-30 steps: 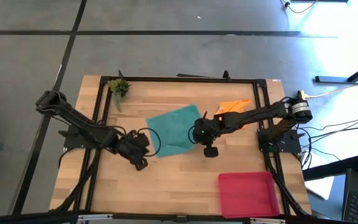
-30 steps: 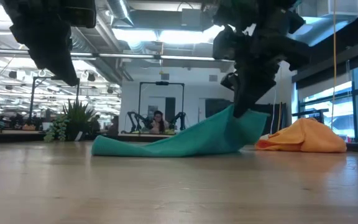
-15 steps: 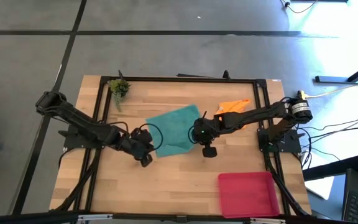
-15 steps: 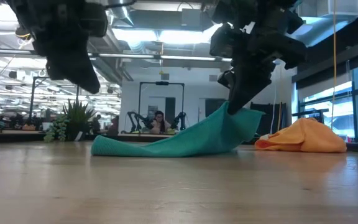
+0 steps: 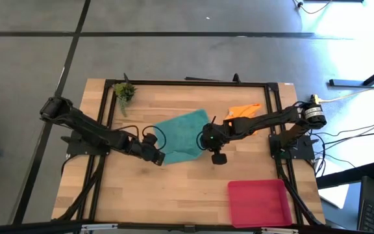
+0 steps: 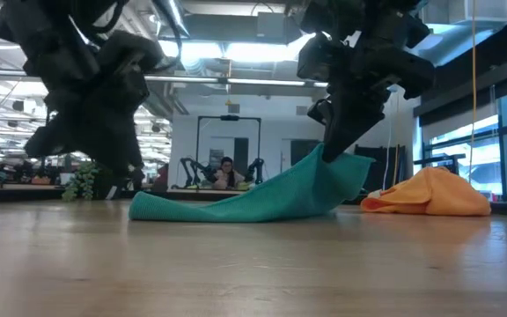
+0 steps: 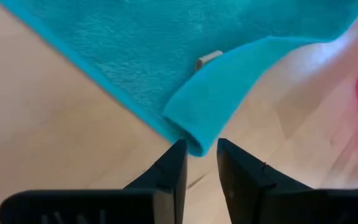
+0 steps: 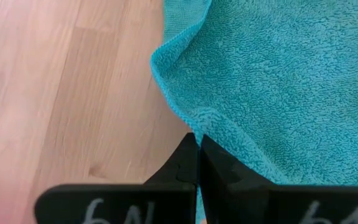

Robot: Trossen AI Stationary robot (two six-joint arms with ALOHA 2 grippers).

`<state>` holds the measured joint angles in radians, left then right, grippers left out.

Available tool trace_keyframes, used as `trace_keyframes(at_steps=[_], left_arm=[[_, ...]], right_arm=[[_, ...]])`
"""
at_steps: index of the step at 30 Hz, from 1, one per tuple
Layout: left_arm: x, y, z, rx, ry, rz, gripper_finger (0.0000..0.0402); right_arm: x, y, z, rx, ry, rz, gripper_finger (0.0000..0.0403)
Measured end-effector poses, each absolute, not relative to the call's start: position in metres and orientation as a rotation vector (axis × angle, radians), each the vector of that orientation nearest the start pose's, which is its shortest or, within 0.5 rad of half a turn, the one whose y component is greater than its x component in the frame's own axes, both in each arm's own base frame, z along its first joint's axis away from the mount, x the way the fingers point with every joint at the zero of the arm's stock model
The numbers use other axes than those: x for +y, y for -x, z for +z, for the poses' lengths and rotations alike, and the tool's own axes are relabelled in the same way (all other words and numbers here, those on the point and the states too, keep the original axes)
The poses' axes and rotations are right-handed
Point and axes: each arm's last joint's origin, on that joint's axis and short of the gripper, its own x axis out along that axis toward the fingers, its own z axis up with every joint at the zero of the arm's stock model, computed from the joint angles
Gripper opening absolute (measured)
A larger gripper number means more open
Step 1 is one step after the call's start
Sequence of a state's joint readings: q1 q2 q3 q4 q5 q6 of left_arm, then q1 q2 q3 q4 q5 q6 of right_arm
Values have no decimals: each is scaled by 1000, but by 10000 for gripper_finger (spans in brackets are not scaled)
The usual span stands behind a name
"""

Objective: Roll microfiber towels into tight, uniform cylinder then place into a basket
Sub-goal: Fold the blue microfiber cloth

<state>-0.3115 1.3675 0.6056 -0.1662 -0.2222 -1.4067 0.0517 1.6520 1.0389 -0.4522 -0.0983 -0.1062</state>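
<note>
The left gripper (image 5: 157,156) has slid in to the folded corner of the soft teal microfiber towel (image 5: 180,136) mid-worktop, jaws now parted above it. The right gripper (image 8: 197,144) stays clamped on the towel's opposite edge, so rolling looks ready to begin.

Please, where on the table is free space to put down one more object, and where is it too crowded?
Free: the bare wood left of the red basket, along the near edge, and the strip between the plant sprig and the orange towel. Crowded: the middle, where both grippers are at the teal towel.
</note>
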Motion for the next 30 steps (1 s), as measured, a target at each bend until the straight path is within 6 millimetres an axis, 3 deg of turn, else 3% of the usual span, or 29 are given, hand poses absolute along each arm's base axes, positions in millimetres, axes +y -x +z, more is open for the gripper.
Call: trace_keyframes(at_steps=[11, 30], left_arm=[[-72, -246, 136, 795, 1072, 573, 76], [-73, -249, 136, 787, 1021, 523, 76]], right_arm=[[19, -323, 190, 1057, 73, 193, 5], [19, -323, 190, 1057, 73, 194, 10]])
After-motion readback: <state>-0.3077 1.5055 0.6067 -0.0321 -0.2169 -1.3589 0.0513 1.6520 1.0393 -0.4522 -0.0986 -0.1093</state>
